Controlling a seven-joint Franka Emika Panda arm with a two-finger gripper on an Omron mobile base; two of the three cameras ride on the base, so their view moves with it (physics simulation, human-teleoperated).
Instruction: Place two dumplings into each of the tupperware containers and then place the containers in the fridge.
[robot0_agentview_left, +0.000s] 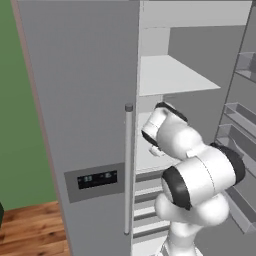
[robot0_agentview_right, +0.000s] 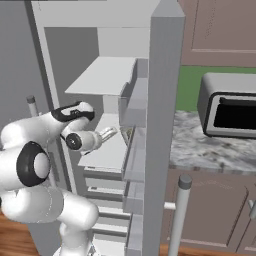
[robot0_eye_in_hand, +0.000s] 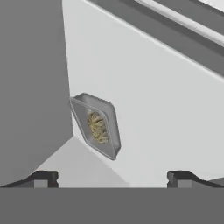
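Note:
The fridge (robot0_agentview_left: 85, 100) stands with its right door swung open, and my arm reaches in over a white middle shelf (robot0_agentview_right: 107, 150). In the hand view a shallow grey tupperware container (robot0_eye_in_hand: 111, 119) rests on that shelf close to the grey inner wall. Tan-green dumplings (robot0_eye_in_hand: 98, 127) lie inside it; their number cannot be told. My gripper (robot0_eye_in_hand: 112, 177) is open and holds nothing, a short way back from the container, with one fingertip (robot0_eye_in_hand: 43, 178) on each side. From the right base view the gripper (robot0_agentview_right: 111, 132) points into the fridge.
The open fridge door (robot0_agentview_right: 162, 125) with its bins stands just right of my arm. The shut left door carries a long bar handle (robot0_agentview_left: 128, 170) and a dark display panel (robot0_agentview_left: 97, 179). A higher white shelf (robot0_agentview_left: 170, 75) is above. A grey appliance (robot0_agentview_right: 232, 107) sits on the marble counter (robot0_agentview_right: 200, 150).

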